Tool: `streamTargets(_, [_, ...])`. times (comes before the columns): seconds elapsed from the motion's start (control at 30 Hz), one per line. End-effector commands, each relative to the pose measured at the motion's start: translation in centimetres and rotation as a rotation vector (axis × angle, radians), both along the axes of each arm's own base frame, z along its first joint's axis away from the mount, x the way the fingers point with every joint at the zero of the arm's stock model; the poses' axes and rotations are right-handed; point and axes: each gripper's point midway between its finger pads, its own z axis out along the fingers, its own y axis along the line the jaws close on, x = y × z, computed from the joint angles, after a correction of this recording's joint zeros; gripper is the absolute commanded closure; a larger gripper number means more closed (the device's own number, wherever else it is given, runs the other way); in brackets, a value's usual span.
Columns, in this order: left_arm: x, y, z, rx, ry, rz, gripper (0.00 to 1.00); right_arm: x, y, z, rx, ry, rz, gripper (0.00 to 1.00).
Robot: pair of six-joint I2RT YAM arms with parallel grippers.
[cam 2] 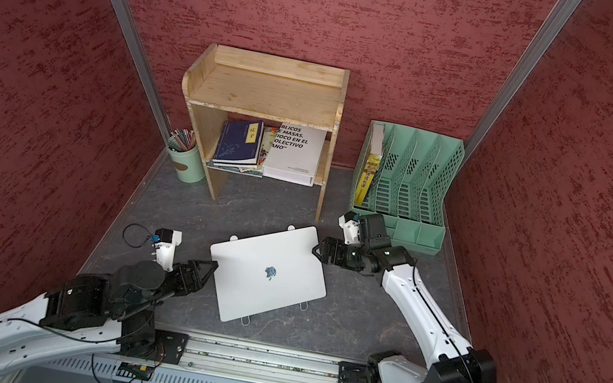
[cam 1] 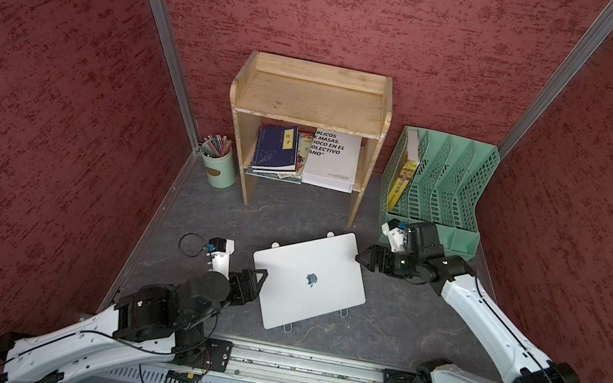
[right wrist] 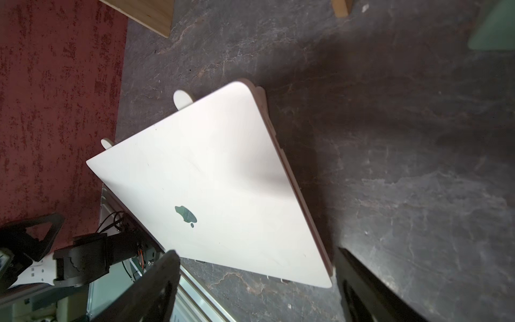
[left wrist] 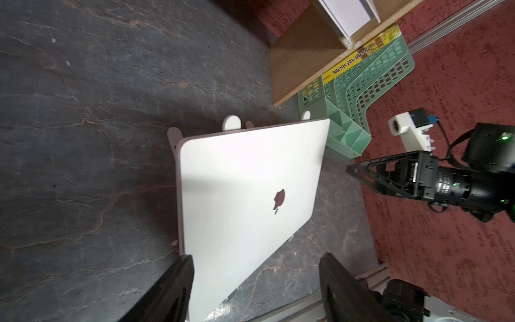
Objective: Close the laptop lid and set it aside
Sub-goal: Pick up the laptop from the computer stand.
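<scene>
Open-jawed, left gripper (cam 1: 262, 274) and right gripper (cam 1: 359, 258) flank opposite edges of the slim silver-white laptop (cam 1: 295, 296), lid (left wrist: 250, 172) down, resting on a white folding stand (cam 1: 275, 244). Stiff, smooth, probably slippery and weighty: pinch its thin side edges.

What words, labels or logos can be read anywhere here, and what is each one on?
"BLICOS / E MASAS, / IOCO EN EL / OLECTIVO / ANO"": white book in the wooden shelf; line starts hidden, small print unreadable.
"庄子": yellow label on the blue book.
"成长课", seemingly: yellow book in the green rack; rest blurred.
Apple logo, no words: laptop lid.
</scene>
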Motion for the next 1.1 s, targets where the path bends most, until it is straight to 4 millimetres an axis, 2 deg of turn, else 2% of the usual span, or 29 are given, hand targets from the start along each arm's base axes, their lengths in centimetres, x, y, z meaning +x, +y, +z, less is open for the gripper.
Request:
streamTargets(0.0, [1.2,-0.4,-0.5,0.046,-0.092,0.009,0.25,2.2,0.7,1.4,0.016,-0.179,0.071,0.10])
streamTargets(0.13, [2.0,-1.6,-1.6,0.043,-0.137,-0.004,0.24,2.4,0.5,0.8,0.033,-0.179,0.081,0.11])
streamTargets(0.23, [2.6,-2.4,-2.0,0.007,-0.184,-0.004,0.23,2.2,0.5,-0.5,0.066,-0.150,0.094,0.13])
streamTargets(0.47, [2.9,-2.8,-3.9,0.012,-0.201,-0.002,0.20,1.4,1.6,-3.6,0.169,-0.063,0.146,0.16])
streamTargets(0.73, [2.9,-3.2,-5.4,-0.007,-0.208,-0.010,0.18,1.5,1.6,-4.7,0.212,-0.073,0.135,0.16])
streamTargets(0.9, [2.9,-3.2,-6.2,-0.011,-0.199,-0.010,0.18,1.1,2.1,-6.3,0.243,-0.019,0.152,0.19])
streamTargets(1.0, [2.7,-3.2,-7.0,0.000,-0.185,-0.018,0.18,1.0,2.1,-6.5,0.254,-0.013,0.143,0.20])
streamTargets(1.07, [2.6,-3.1,-7.4,0.006,-0.178,-0.022,0.18,0.9,2.1,-7.5,0.251,0.016,0.136,0.20])
